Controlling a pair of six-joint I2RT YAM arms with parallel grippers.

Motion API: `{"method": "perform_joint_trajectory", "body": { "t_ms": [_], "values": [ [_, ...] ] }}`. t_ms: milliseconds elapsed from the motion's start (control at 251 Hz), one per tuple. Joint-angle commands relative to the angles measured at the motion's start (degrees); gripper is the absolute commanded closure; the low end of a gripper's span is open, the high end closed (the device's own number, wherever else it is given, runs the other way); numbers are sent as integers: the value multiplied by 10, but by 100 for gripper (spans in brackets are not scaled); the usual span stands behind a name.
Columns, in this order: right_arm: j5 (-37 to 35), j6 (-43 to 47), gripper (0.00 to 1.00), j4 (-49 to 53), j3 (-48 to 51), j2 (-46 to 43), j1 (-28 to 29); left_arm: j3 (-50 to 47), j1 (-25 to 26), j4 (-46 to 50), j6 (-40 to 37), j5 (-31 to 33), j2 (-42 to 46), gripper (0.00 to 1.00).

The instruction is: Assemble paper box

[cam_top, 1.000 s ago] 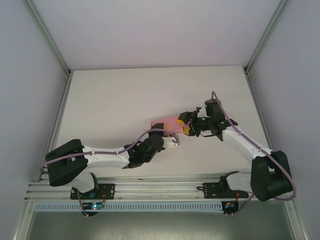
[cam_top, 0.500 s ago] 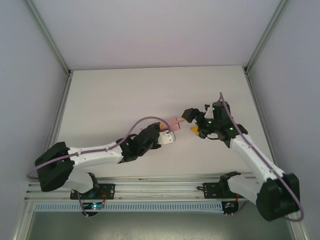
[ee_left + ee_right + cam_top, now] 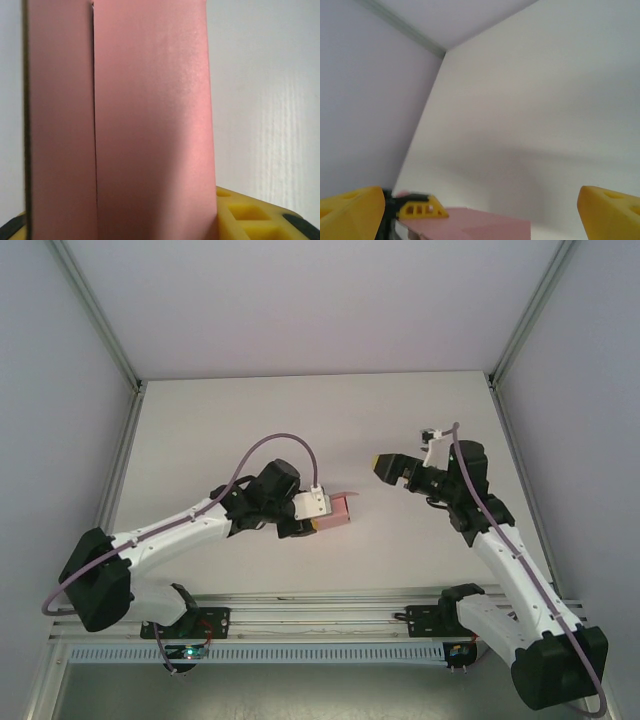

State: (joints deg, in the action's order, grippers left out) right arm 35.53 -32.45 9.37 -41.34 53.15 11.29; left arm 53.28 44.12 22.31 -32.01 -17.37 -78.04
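The left gripper (image 3: pixel 326 517) has swung back toward its own side of the table (image 3: pixel 220 430) since a second ago and has taken the paper box (image 3: pixel 341 508) with it. The pink card now sits about at the table's middle, where earlier it lay further right between the two arms. The jaws are closed partway on the box, which stands between them in the left wrist view with a thin seam running down its face. The right gripper (image 3: pixel 384 468) was at the box's right end a second ago. It has since let go and drawn off to the right, and now hangs well apart from the box, jaws spread wide with nothing between them.

From above, the left wrist covers the box's near end, and it is not clear whether the box touches the table. In the left wrist view the box runs off the top and bottom edges. The yellow finger (image 3: pixel 250 220) at lower right is cut by the frame, and the other finger is a dark sliver in the lower left corner. In the right wrist view the bottom edge cuts the box off.
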Motion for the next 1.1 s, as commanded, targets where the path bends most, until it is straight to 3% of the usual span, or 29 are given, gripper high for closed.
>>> {"method": "perform_joint_trajectory", "body": {
  "t_ms": [0,140,235,431,658,938,1097],
  "values": [
    [73,170,3,51,-50,4,20,26,-5,70,-35,-40,-13,58],
    [-2,260,3,50,-26,-32,80,21,-6,74,-62,-41,-29,59],
    [-12,269,11,20,-2,-30,112,34,-9,78,-59,-33,-53,59],
    [-40,278,21,64,-13,24,147,52,-11,79,-59,-32,-82,59],
    [-58,267,24,50,8,70,165,53,-16,77,-61,-33,-92,59],
    [-42,272,36,49,9,122,167,59,-18,78,-57,-28,-111,59],
    [-42,272,49,52,9,136,168,60,-18,77,-58,-29,-113,59]
  ]
}}
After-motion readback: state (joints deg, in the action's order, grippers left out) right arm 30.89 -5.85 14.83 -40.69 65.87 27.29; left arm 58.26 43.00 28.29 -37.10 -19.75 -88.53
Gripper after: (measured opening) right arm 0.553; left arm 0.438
